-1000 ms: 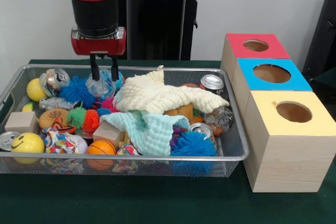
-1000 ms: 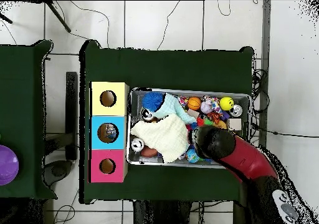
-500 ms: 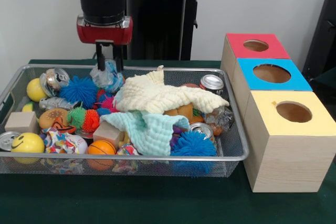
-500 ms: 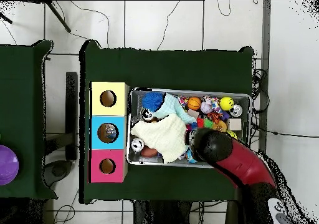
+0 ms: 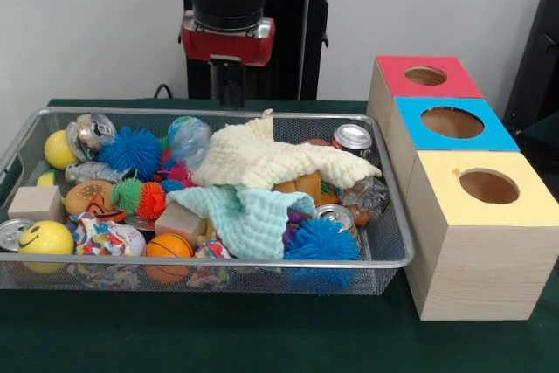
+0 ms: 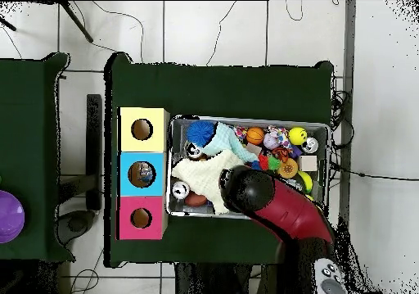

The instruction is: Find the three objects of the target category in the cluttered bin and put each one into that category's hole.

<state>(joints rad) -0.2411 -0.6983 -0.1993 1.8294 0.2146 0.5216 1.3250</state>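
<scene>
One gripper (image 5: 227, 85) hangs empty (whether its jaws are apart, I cannot tell) above the wire bin (image 5: 395, 261); beneath lies green tablecloth (image 5: 262, 338), behind it a white wall (image 5: 79, 24).

no readable text or labels anywhere, just a smiley face printed on the yellow ball (image 5: 45, 239)
</scene>
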